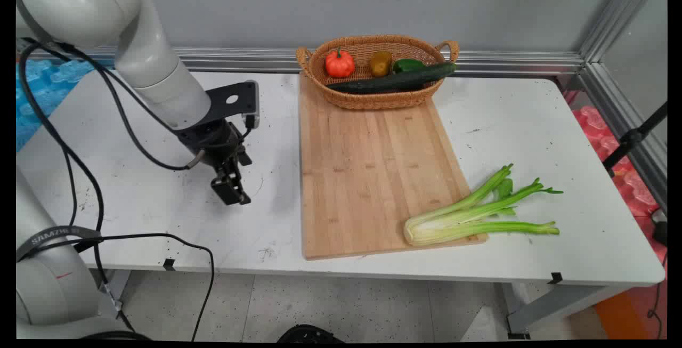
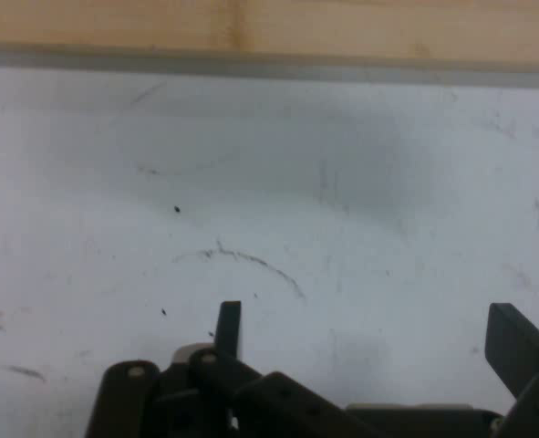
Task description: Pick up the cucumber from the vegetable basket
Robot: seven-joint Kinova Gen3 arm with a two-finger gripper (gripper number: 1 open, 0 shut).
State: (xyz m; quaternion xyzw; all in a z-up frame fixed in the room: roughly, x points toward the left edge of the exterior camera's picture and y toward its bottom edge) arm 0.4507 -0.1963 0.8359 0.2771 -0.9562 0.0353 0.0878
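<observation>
My black gripper [image 1: 232,194] hangs low over bare white table [image 1: 160,204], left of the wooden cutting board [image 1: 367,177]. In the hand view the gripper [image 2: 369,333] is open, its two fingertips far apart with only scuffed tabletop between them, and the board's edge [image 2: 269,27] runs along the top. A bunch of celery [image 1: 474,212] lies on the board's near right corner, its stalks reaching onto the table. A wicker basket [image 1: 373,100] at the board's far end holds a small orange pumpkin [image 1: 339,63], a brownish pepper [image 1: 380,63], a green pepper [image 1: 407,65] and a long dark cucumber [image 1: 391,79].
Black cables [image 1: 80,177] hang from the arm over the table's left part and front edge. An aluminium rail [image 1: 506,63] runs along the wall behind the table. A black stand leg [image 1: 636,135] crosses at the right.
</observation>
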